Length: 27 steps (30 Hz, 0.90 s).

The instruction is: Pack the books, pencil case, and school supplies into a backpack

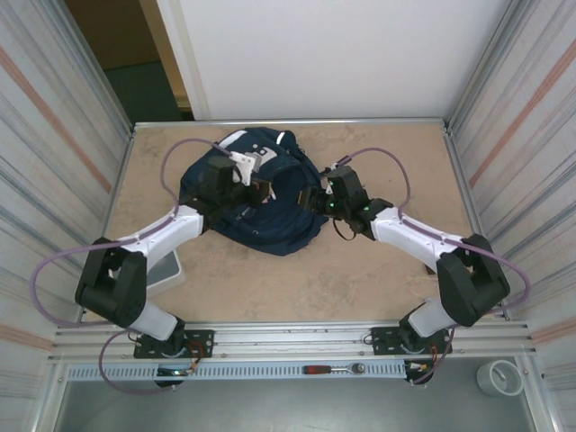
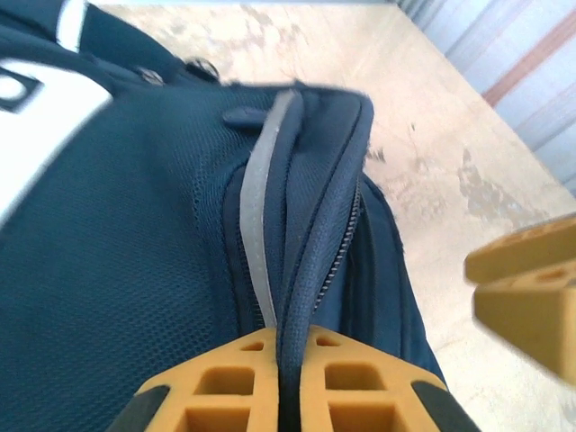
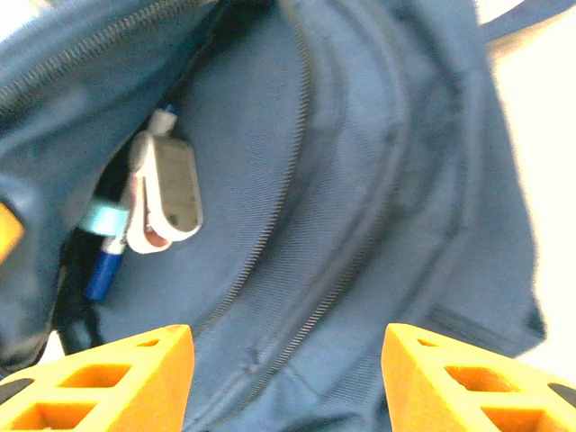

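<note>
The large navy backpack (image 1: 261,211) lies at the middle of the table. My left gripper (image 1: 256,188) is shut on a fold of its fabric beside the zipper (image 2: 292,351), next to the thin white stripe (image 2: 256,225). My right gripper (image 1: 315,200) hovers open over the backpack's right side, with fingers (image 3: 108,378) spread wide above a zipper seam (image 3: 288,378). In an open pocket lie the school supplies: a white-and-pink piece (image 3: 166,193), a light-blue piece (image 3: 103,219) and a blue pen tip (image 3: 102,273). The books are hidden or out of view.
A pale grey bin (image 1: 168,268) sits beside the left arm. Ribbed metal walls close in on both sides. A ratchet tool (image 1: 333,369) lies on the front rail and a tape roll (image 1: 499,378) sits at the bottom right. The right gripper's orange finger (image 2: 531,288) shows in the left wrist view.
</note>
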Motion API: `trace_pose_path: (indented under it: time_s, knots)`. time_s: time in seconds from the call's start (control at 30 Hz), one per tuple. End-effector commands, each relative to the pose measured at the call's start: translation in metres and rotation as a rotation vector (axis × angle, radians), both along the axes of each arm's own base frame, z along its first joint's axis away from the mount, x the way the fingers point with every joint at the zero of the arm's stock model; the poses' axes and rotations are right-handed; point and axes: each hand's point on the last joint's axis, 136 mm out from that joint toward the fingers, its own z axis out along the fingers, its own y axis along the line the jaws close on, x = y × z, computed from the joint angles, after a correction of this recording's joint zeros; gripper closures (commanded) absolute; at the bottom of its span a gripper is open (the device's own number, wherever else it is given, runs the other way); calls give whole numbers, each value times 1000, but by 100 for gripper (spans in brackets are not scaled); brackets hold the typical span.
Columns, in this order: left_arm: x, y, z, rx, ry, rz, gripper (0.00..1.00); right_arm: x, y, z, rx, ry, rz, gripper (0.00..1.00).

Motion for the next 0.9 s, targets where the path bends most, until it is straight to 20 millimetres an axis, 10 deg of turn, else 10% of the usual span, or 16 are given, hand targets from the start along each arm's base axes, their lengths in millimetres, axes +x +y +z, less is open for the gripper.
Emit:
trace_pose_path:
  time_s: [0.0,0.17,0.47,0.87]
  knots:
    - [-10,-31,-29,22,46,-85,84,2,-34,5,-61,-38,-75,43]
    - [-34,-63,-59,66,111,-201,58,0,-63,11,-67,-51,-140,41]
    - [-43,-32,20,46,-173,-129,37,-12,-78,20,-84,-86,-172,39]
    - [9,87,1,-35,-28,236,28,-11,32,-15,-101,-23,128,36]
